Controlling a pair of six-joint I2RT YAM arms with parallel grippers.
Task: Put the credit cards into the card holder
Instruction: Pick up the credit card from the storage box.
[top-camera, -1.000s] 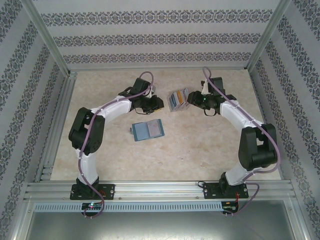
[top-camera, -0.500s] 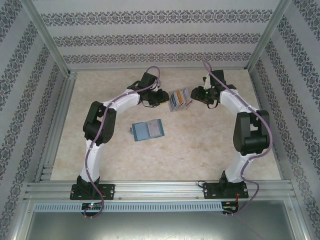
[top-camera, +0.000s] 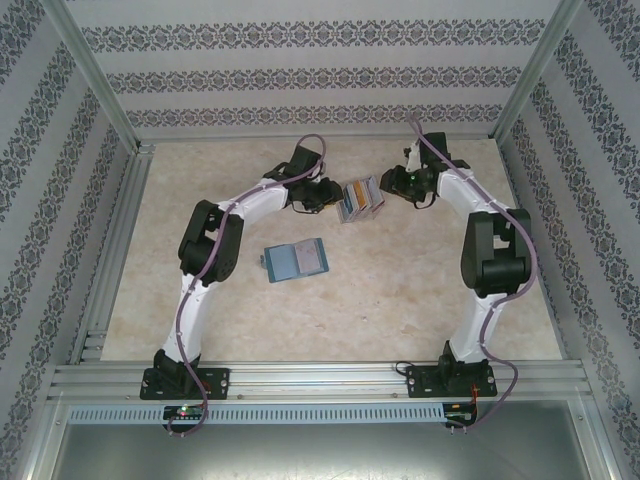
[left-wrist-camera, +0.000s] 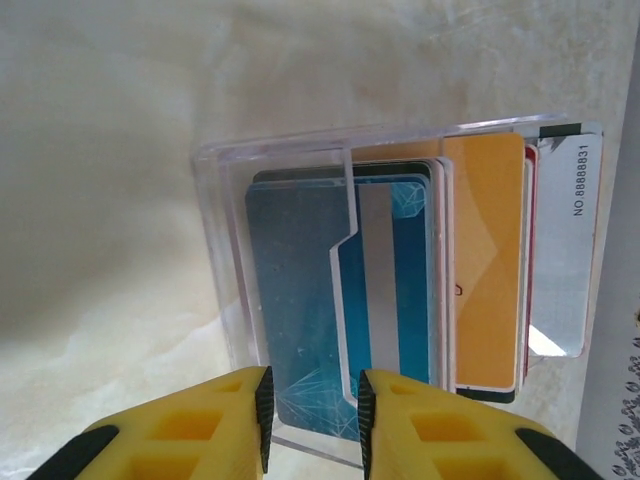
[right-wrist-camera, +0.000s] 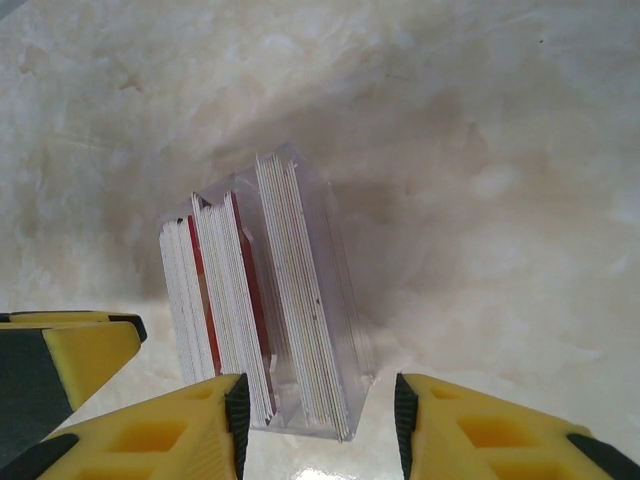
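Observation:
The credit cards (top-camera: 359, 198) stand fanned in a clear plastic case at the back middle of the table. In the left wrist view the cards (left-wrist-camera: 400, 280) show blue, grey-silver and orange faces; in the right wrist view the cards (right-wrist-camera: 250, 300) are edge-on. My left gripper (top-camera: 328, 197) is open just left of them, its open jaws (left-wrist-camera: 314, 415) at the case's near edge over the blue card. My right gripper (top-camera: 388, 187) is open on their right, its jaws (right-wrist-camera: 320, 420) still short of the case. The teal card holder (top-camera: 295, 261) lies open and flat nearer me, apart from both grippers.
The clear case (left-wrist-camera: 225, 250) stands on the marbled table (top-camera: 400, 290). Patterned walls and aluminium rails (top-camera: 115, 240) enclose the table. One yellow finger of the left gripper (right-wrist-camera: 70, 350) shows at the left edge of the right wrist view.
Both arms have stretched farther back and closed in on the cards from either side. The cards and the card holder have not moved.

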